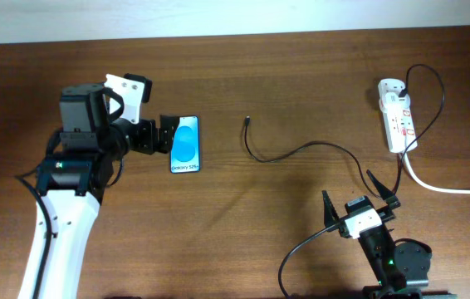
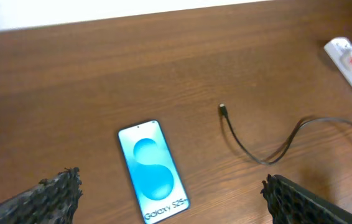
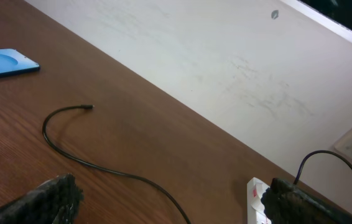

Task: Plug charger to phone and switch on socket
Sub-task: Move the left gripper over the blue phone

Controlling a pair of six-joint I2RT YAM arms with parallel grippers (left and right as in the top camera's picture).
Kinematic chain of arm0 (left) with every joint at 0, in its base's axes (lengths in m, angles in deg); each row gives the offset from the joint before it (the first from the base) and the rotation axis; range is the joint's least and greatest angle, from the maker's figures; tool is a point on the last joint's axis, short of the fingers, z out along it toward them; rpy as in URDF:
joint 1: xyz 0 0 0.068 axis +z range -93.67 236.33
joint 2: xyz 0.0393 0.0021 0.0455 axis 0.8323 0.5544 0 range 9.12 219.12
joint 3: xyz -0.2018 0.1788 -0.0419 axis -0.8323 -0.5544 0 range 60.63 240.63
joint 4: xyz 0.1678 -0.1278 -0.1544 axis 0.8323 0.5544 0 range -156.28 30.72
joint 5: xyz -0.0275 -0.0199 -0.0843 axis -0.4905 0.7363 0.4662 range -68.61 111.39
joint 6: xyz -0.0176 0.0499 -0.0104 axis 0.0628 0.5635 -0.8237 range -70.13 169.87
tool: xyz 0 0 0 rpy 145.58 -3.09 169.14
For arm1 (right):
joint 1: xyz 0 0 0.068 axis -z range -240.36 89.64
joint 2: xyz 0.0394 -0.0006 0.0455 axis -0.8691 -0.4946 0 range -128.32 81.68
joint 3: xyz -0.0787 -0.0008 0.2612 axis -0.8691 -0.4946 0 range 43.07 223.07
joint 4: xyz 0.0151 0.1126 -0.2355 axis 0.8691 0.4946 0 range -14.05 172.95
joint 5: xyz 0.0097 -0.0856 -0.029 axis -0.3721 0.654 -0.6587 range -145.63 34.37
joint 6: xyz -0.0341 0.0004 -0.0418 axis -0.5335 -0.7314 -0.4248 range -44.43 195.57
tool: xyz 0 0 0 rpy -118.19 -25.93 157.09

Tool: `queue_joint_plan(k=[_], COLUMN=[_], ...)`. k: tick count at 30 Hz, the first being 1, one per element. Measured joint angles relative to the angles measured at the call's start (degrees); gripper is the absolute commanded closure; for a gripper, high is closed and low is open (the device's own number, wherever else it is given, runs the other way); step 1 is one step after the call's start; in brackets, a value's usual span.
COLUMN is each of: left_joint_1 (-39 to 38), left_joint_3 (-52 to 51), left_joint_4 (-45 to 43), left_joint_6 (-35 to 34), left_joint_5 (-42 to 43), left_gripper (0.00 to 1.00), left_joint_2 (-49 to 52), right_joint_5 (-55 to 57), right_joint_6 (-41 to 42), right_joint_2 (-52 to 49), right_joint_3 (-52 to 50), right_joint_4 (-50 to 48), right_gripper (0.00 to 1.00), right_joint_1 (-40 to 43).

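Here, slim blue-screened phone [image 1: 185, 144], face up

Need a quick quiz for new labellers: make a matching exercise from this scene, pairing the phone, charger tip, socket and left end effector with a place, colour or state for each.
Things:
1. phone
2. charger tip
3. socket
4. left end effector

Descriptions:
a. white, far right
b. open, next to the phone
c. flat, screen up, lit blue
d. lying loose, plugged into nothing

Pairs: 1-c, 2-d, 3-a, 4-b
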Motion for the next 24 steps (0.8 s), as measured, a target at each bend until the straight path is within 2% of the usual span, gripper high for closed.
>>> queue_joint_plan(k=[4, 9, 11, 23, 24], left_joint_1=[0.0, -2.6, -4.0, -5.8, -5.8], left_joint_3=[5.2, 26.5, 31.1, 32.0, 32.0], left_joint_4=[3.5, 22.3, 24.9, 24.9, 24.9], left_joint_6=[-6.3, -10.2, -10.6, -11.2, -11.2], left_joint_5=[0.2, -9.0, -11.8, -14.3, -14.2], left_gripper=[0.01, 0.01, 0.01, 0.01, 0.05], left_joint_2=[4.6, 16.9, 20.4, 24.4, 24.4], right_joint_5=[0.0, 0.0, 0.0, 0.0, 0.0], right_joint_6=[0.0, 0.0, 0.0, 0.0, 0.0], right_joint_2=[0.0, 0.0, 0.0, 0.0, 0.0], right_joint_3=[0.0, 0.0, 0.0, 0.0, 0.0], right_joint_4=[0.0, 0.0, 0.0, 0.0, 0.0], right_gripper=[0.02, 0.02, 0.02, 0.02, 0.02], right_joint_1=[0.0, 0.0, 0.0, 0.0, 0.0])
